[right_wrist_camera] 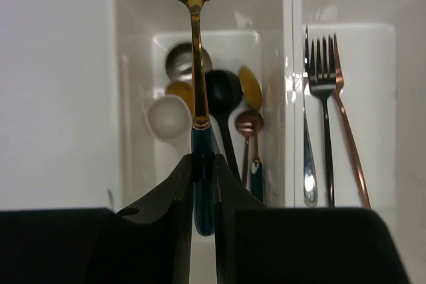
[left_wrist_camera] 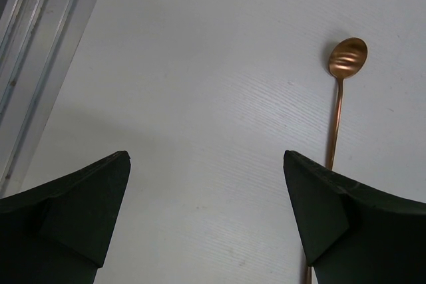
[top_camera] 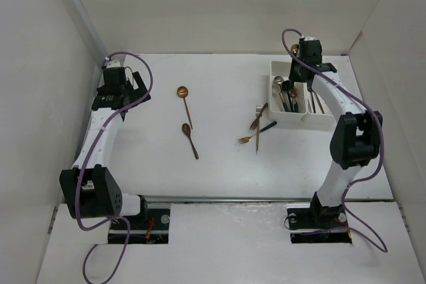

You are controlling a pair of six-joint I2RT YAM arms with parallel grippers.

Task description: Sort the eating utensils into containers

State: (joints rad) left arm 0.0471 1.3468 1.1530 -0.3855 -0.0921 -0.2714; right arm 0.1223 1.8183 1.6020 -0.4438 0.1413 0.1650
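Observation:
My right gripper (right_wrist_camera: 204,171) is shut on the dark green handle of a gold spoon (right_wrist_camera: 193,4) and holds it above the left white bin (right_wrist_camera: 133,64), which holds several spoons. The right bin (right_wrist_camera: 393,98) holds forks (right_wrist_camera: 323,84). In the top view the right gripper (top_camera: 307,50) hovers at the far end of the joined bins (top_camera: 293,119). My left gripper (left_wrist_camera: 206,184) is open and empty at the far left (top_camera: 114,74), with a copper spoon (left_wrist_camera: 345,64) lying to its right. Two copper spoons (top_camera: 186,101) (top_camera: 190,139) and forks (top_camera: 257,131) lie on the table.
White walls enclose the table on the left, back and right. A metal rail (left_wrist_camera: 33,51) runs along the table's left edge near my left gripper. The arm bases (top_camera: 143,221) stand at the near edge.

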